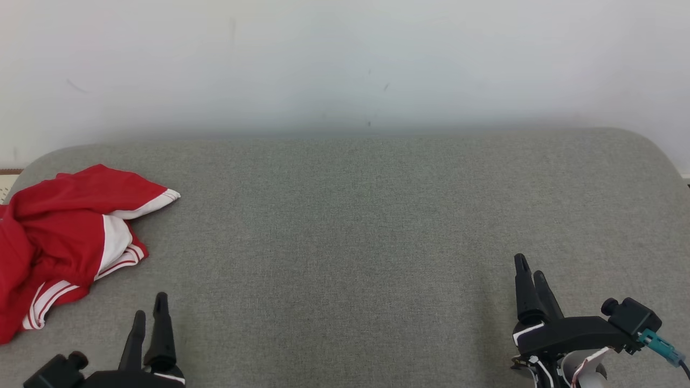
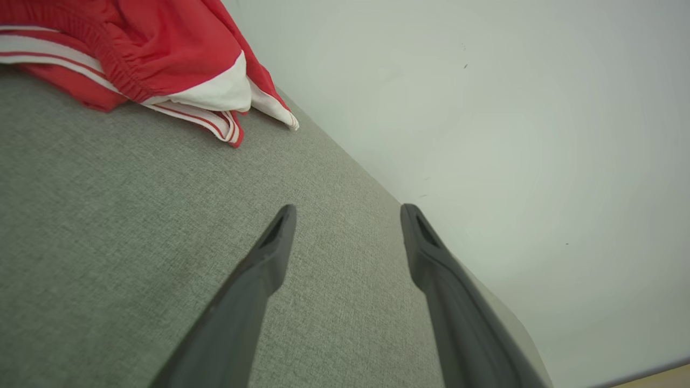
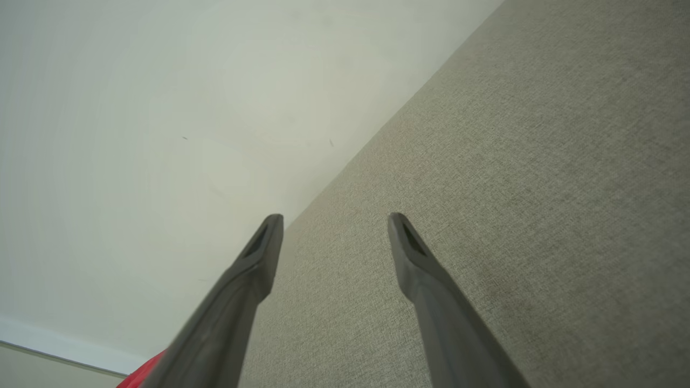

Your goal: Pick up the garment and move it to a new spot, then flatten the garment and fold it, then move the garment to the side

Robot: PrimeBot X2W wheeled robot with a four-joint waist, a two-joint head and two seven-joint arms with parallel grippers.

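A grey, woven-fabric padded surface point(image 1: 356, 226) with rounded far corners is set with its far edge against a white wall point(image 1: 345, 59). A crumpled red garment point(image 1: 54, 237), trimmed with white panels and stripes, is laid directly on it, a little out from the wall at the left end.

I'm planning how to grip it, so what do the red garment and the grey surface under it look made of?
Red garment: probably a thin, smooth synthetic sports fabric with white striped trim; it crumples in soft folds with a slight sheen. Grey surface: matte woven upholstery cloth, going by its fine visible weave.
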